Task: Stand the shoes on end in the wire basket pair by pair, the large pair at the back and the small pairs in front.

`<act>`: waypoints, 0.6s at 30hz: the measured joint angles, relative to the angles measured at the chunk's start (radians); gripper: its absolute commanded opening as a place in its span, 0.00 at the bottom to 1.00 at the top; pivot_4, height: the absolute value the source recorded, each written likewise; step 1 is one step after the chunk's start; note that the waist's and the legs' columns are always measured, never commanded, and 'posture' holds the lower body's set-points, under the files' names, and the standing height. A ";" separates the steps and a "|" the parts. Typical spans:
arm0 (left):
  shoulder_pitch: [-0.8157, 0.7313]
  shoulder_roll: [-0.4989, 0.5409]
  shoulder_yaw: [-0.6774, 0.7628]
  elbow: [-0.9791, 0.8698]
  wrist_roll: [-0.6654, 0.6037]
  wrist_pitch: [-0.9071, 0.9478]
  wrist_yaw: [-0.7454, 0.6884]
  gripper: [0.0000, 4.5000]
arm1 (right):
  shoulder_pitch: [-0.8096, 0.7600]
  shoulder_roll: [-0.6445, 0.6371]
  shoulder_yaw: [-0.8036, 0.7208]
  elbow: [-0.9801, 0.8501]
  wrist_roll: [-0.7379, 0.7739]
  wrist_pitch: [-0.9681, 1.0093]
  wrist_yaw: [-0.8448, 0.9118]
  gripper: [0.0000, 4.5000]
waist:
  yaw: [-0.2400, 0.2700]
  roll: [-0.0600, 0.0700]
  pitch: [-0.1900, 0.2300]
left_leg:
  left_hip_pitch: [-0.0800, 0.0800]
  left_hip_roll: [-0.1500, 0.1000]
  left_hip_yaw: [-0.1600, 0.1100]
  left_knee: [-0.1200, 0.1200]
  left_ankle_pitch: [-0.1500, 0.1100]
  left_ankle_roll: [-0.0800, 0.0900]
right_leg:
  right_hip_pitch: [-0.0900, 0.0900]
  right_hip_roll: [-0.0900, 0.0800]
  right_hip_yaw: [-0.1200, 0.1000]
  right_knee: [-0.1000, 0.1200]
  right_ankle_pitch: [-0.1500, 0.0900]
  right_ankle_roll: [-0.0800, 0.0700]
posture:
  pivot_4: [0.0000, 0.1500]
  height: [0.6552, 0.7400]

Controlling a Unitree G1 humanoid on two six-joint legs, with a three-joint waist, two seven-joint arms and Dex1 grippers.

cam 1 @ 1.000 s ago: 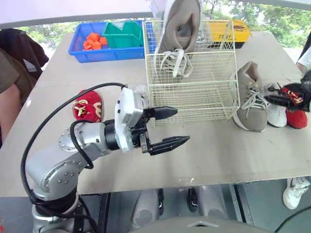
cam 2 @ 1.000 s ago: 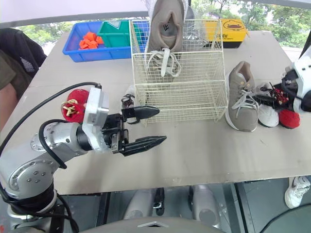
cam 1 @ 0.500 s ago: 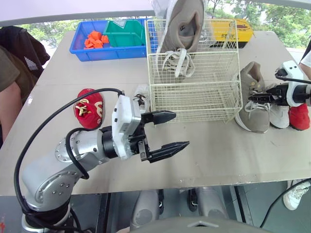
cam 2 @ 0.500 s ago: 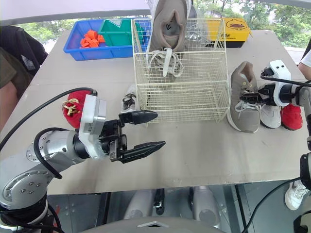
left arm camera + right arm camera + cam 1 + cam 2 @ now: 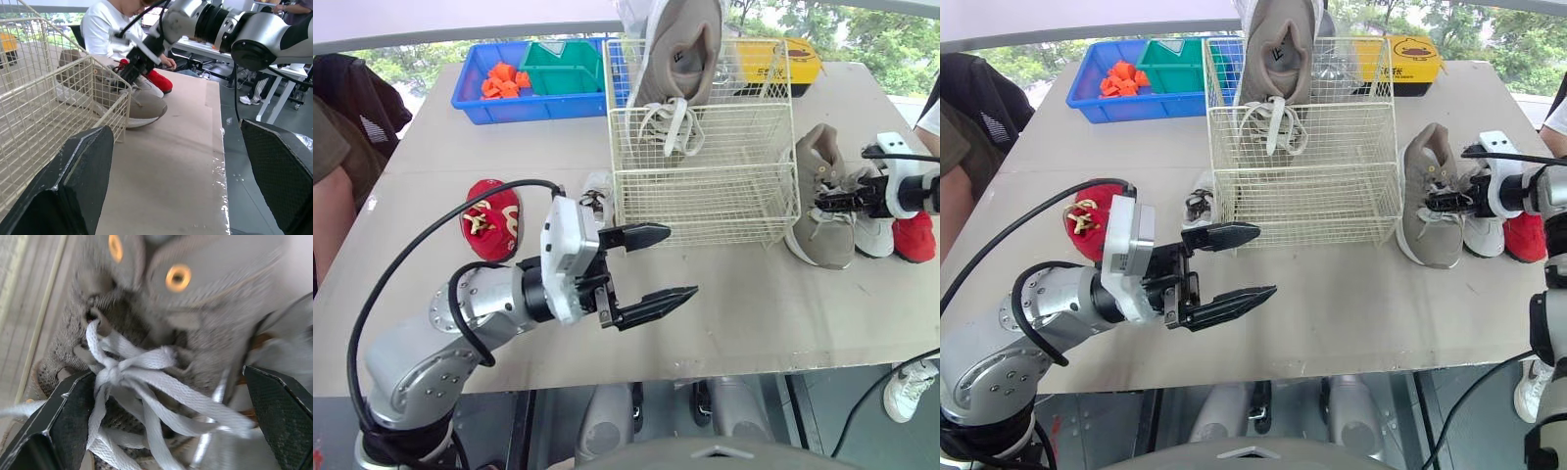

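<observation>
Over the bench (image 5: 754, 313), I am watching the right jaws reaching into the laces of the large grey shoe (image 5: 820, 220). This shoe is lying on its sole just beside the right wall of the wire basket (image 5: 705, 186). In the right wrist view, the two black fingers (image 5: 58, 431) are standing wide apart, one on either side of the white lace knot (image 5: 115, 372), and they are gripping nothing.

Its mate (image 5: 677, 59) is standing on end toward the back left of the basket. It is rising above the rim, with its laces hanging down inside the wire.

The left jaws are gaping wide and holding nothing. They are hanging above the bench in front of the basket's near left corner, well apart from the grey shoe on the bench. I cannot tell whether the upper fingertip is touching the wire.

A small red shoe (image 5: 490, 217) is lying out to the left, and a small white shoe (image 5: 597, 193) is sitting just beside the basket's left wall. Another small white shoe (image 5: 873, 233) and a red one (image 5: 913, 237) are lying on the far right, next to the grey shoe.

Along the far edge, a blue bin (image 5: 475, 106) is holding orange pieces (image 5: 504, 82) and a green tray (image 5: 563, 69). A yellow box (image 5: 1412, 61) is sitting behind the basket. A person's arm (image 5: 328, 196) is showing at the left edge.
</observation>
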State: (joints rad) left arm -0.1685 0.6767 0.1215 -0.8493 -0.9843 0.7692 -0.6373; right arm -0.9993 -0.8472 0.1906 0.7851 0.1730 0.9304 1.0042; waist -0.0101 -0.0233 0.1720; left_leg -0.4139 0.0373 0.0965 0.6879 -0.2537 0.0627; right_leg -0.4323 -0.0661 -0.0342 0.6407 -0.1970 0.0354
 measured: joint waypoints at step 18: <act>0.006 0.007 -0.016 0.001 0.015 -0.033 0.008 1.00 | -0.030 0.065 -0.056 0.098 -0.138 -0.148 0.041 0.00 | -0.013 -0.004 -0.003 | 0.002 0.002 0.001 -0.001 0.000 0.000 | 0.000 0.002 0.001 0.000 0.000 0.000 | 1.00 1.00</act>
State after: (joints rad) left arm -0.1622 0.6833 0.1050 -0.8478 -0.9691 0.7361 -0.6291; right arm -1.0289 -0.7820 0.1343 0.8829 0.0354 0.7821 1.0455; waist -0.0235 -0.0274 0.1695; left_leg -0.4120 0.0393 0.0977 0.6871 -0.2538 0.0623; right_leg -0.4319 -0.0644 -0.0327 0.6408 -0.1969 0.0351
